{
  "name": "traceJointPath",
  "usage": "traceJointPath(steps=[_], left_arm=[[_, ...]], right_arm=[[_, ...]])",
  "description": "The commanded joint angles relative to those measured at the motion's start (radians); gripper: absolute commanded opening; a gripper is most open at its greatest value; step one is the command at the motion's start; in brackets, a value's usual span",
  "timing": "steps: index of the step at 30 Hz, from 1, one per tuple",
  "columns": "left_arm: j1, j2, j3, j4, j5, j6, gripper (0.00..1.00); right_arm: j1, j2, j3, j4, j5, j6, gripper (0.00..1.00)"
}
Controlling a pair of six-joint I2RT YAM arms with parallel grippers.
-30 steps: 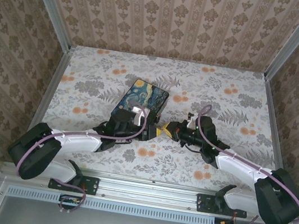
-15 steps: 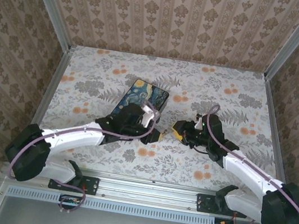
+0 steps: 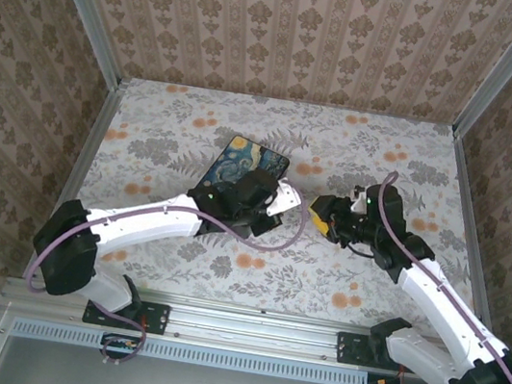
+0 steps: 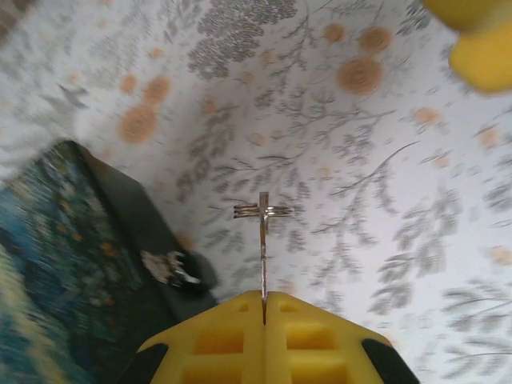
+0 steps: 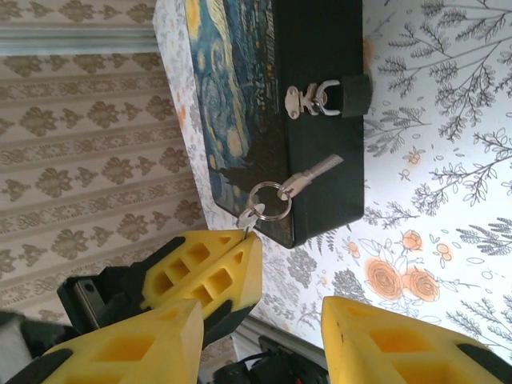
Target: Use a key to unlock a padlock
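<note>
Since a second ago the right pincer (image 3: 323, 209) has backed off, parted and empty, while the left pincer (image 5: 244, 236), shut on the key (image 5: 310, 176), holds it near the padlock (image 5: 356, 94) on the box (image 5: 232, 72) in the middle of the tabletop (image 3: 389, 155), where the dangling key could swing and miss.

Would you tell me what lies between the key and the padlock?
Just the bare black side of the painted box shows between the key and the padlock, in the right wrist view.
</note>
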Motion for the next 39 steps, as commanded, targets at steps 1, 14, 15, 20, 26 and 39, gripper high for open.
traceJointPath(steps=[1, 14, 15, 20, 26, 39], left_arm=[[-0.045, 0.008, -0.019, 0.132, -0.163, 0.268, 0.00], [-0.064, -0.008, -0.206, 0.501, -0.151, 0.492, 0.00], [-0.064, -0.007, -0.209, 0.506, -0.149, 0.493, 0.00], [-0.064, -0.008, -0.220, 0.511, -0.141, 0.494, 0.00], [-0.062, -0.019, -0.221, 0.504, -0.126, 0.489, 0.00], [-0.065, -0.046, -0.223, 0.484, -0.107, 0.481, 0.00]], right_arm=[[-0.008, 0.015, 0.018, 0.008, -0.051, 0.045, 0.40], [-0.005, 0.130, 0.012, 0.207, -0.095, 0.152, 0.29], [-0.004, 0.137, 0.013, 0.208, -0.095, 0.152, 0.29], [-0.002, 0.168, 0.010, 0.213, -0.100, 0.151, 0.28], [-0.002, 0.181, -0.005, 0.228, -0.091, 0.148, 0.26], [-0.009, 0.212, -0.019, 0.248, -0.088, 0.130, 0.17]])
